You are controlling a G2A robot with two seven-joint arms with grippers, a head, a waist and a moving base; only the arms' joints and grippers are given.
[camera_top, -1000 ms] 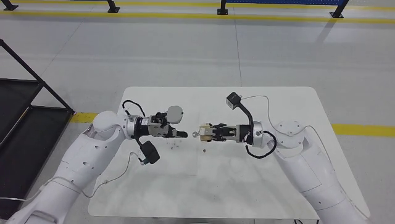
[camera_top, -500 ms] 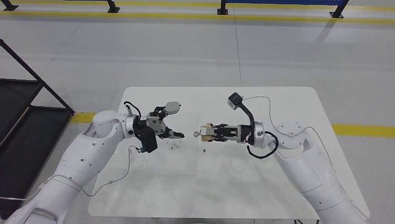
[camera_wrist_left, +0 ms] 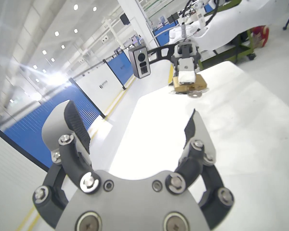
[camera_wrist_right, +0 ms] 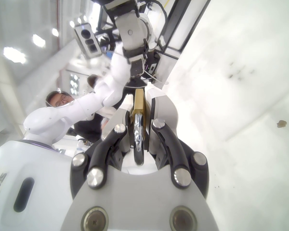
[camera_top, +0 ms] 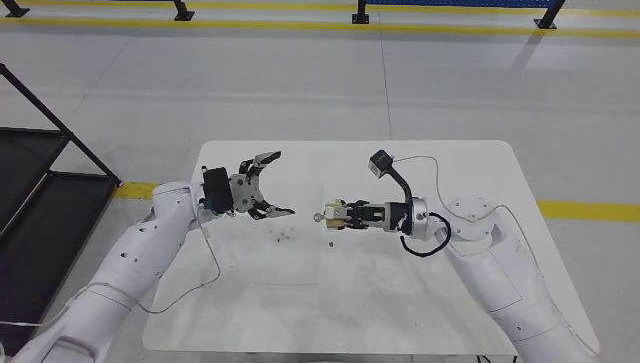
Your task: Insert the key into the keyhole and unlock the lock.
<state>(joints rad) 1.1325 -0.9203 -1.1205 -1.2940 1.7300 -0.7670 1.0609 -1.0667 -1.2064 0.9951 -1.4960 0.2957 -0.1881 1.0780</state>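
Our left gripper (camera_wrist_left: 132, 112) hangs spread and empty over the table (camera_wrist_left: 231, 133). Beyond it, 1 key (camera_wrist_left: 194, 94) seems seated in the brass padlock (camera_wrist_left: 200, 82), which our right gripper (camera_top: 340, 215) clamps. Turning remains, so we judge the left must pinch the key squarely.

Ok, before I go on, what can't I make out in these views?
Keyhole: left wrist view, covered by the key head against the lock; too small in top view.
Shackle latched or released: right wrist view, edge-on between the fingers of the right gripper.
Dark specks on the table: top view, too small to identify.
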